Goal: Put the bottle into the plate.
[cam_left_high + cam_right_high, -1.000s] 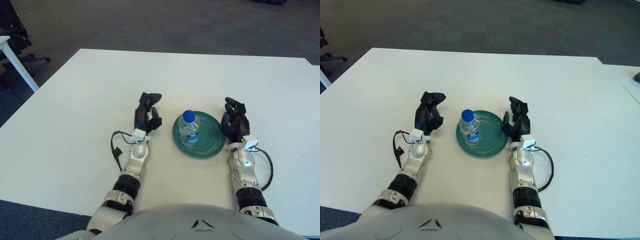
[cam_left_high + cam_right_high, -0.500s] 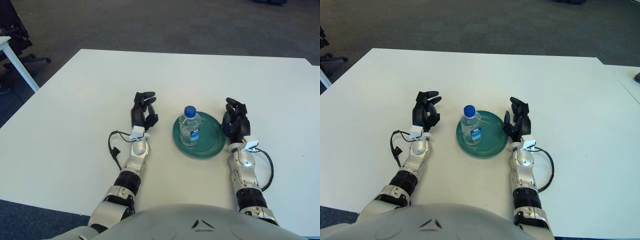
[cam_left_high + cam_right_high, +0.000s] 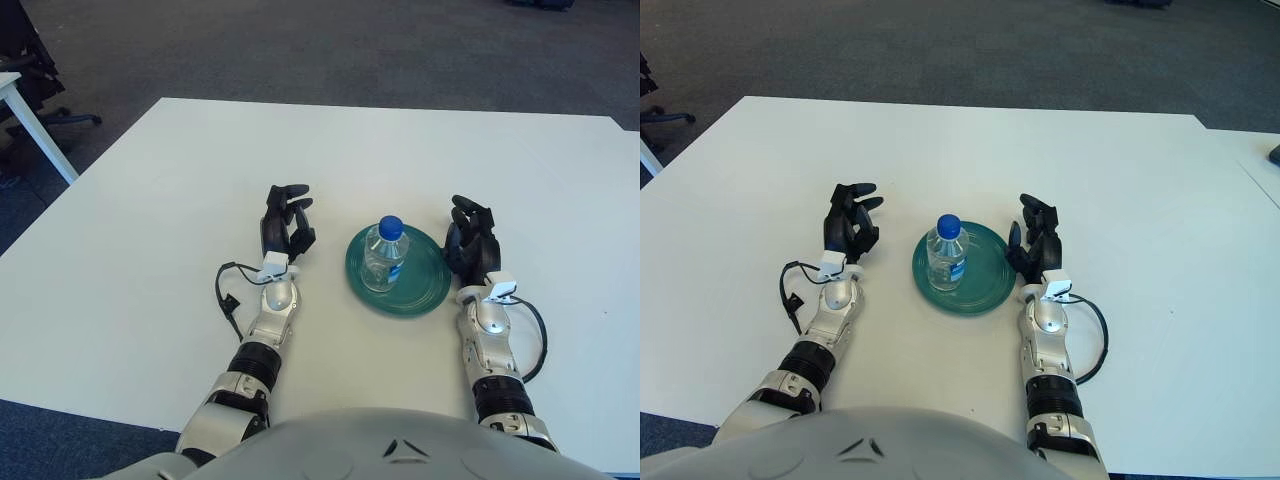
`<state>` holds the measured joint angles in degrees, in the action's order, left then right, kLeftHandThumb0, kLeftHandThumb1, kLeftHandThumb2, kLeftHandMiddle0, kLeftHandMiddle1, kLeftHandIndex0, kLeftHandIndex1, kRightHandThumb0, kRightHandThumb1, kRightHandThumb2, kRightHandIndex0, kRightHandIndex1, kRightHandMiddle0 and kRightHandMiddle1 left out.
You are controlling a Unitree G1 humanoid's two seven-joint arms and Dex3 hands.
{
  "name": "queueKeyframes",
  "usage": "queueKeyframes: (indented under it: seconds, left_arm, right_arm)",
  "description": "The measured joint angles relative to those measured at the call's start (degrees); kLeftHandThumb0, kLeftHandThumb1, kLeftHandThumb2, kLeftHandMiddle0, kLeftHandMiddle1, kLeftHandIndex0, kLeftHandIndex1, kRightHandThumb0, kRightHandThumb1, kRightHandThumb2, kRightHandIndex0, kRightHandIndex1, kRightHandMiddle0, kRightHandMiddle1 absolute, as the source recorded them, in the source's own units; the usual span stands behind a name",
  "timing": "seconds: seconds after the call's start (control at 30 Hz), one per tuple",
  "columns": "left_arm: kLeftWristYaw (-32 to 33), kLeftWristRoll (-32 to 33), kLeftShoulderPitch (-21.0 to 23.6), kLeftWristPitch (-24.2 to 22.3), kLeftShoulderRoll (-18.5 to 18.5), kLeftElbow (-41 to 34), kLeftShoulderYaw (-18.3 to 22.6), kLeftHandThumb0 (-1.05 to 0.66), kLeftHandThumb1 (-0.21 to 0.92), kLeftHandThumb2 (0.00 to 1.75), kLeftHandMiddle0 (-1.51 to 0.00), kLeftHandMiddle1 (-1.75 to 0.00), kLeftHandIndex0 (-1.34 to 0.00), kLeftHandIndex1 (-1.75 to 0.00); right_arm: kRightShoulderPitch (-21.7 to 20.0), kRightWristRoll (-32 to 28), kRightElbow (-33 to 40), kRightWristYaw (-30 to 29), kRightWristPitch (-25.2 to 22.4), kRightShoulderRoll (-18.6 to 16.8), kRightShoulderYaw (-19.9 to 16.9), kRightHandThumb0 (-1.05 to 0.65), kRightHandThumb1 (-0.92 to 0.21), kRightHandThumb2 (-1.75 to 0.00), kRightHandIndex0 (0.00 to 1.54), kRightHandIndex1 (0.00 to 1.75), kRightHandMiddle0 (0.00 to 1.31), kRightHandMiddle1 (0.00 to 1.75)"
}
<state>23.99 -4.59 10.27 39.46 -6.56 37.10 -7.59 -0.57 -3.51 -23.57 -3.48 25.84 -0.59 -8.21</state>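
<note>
A clear water bottle (image 3: 379,262) with a blue cap (image 3: 391,226) stands on the left part of the green plate (image 3: 427,276), its top leaning a little toward the right. My left hand (image 3: 285,214) shows on the white table to the left of the plate, clear of the bottle, fingers partly open and holding nothing. My right hand (image 3: 470,234) shows beside the plate's right rim, fingers relaxed and empty.
The white table (image 3: 150,210) stretches wide on all sides of the plate. A black cable (image 3: 228,296) loops beside my left wrist. A second white table's leg (image 3: 40,135) and an office chair stand off the far left.
My left hand drew back to the left, away from the bottle, and closed its fingers a little. The bottle's cap has tipped to the right. The right hand has stayed put.
</note>
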Motion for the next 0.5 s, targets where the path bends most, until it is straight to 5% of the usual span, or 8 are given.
queueKeyframes:
  seconds: [0.5]
  left_arm:
    - [-5.21, -0.63, -2.60, -7.45, 0.56, -4.60, -2.75, -0.62, 0.92, 0.93, -0.57, -0.86, -0.39, -1.15]
  right_arm:
    - [2.34, -2.73, 3.34, 3.09, -1.69, -0.14, -0.23, -0.50, -0.86, -0.72, 0.45, 0.39, 0.00, 0.91]
